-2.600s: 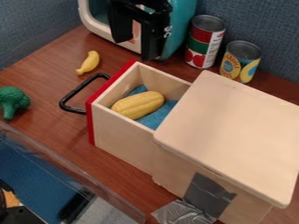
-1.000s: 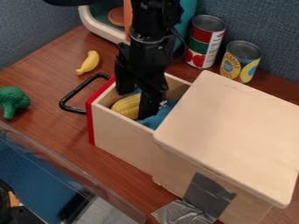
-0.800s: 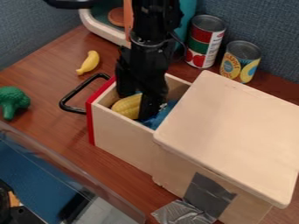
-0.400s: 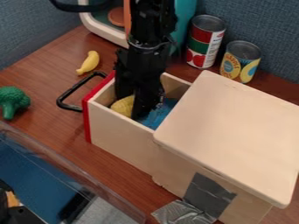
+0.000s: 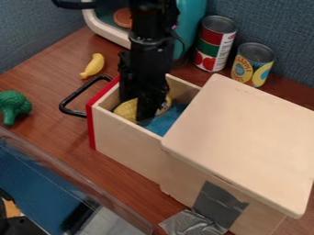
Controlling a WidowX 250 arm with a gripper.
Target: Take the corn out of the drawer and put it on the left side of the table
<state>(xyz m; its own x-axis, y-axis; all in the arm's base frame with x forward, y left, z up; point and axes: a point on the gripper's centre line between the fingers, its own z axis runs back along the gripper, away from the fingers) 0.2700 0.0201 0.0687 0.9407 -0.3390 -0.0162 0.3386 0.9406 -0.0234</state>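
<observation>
The jaws are pointing down into the open drawer (image 5: 126, 134), pressing in close over the corn (image 5: 126, 111). I cannot tell how far apart they are standing or whether they are holding anything; the view is poor there, since the arm (image 5: 150, 50) is blocking much of it. The corn is still lying inside, on the blue cloth (image 5: 163, 124), yellow now showing to either side of the dark jaws.

Since a moment ago the jaws are sitting a little nearer the red front (image 5: 92, 124), and the drawer itself is standing out slightly farther than it was. That is probably meaning the arm is bearing on the drawer while settling a grip; the lift and the carry leftward are both remaining to be done.

The black handle (image 5: 78, 93) is jutting over the brown tabletop (image 5: 55, 73), where a banana (image 5: 93, 66) and broccoli (image 5: 14, 104) are lying apart. Grey tape (image 5: 217, 206) is clinging to the wooden box (image 5: 245, 142). Behind, a red can (image 5: 215, 43) and a yellow-labelled can (image 5: 251, 64) are standing beside a teal toy appliance (image 5: 193, 27), and a blue-grey partition (image 5: 270, 23) is closing off the back.
</observation>
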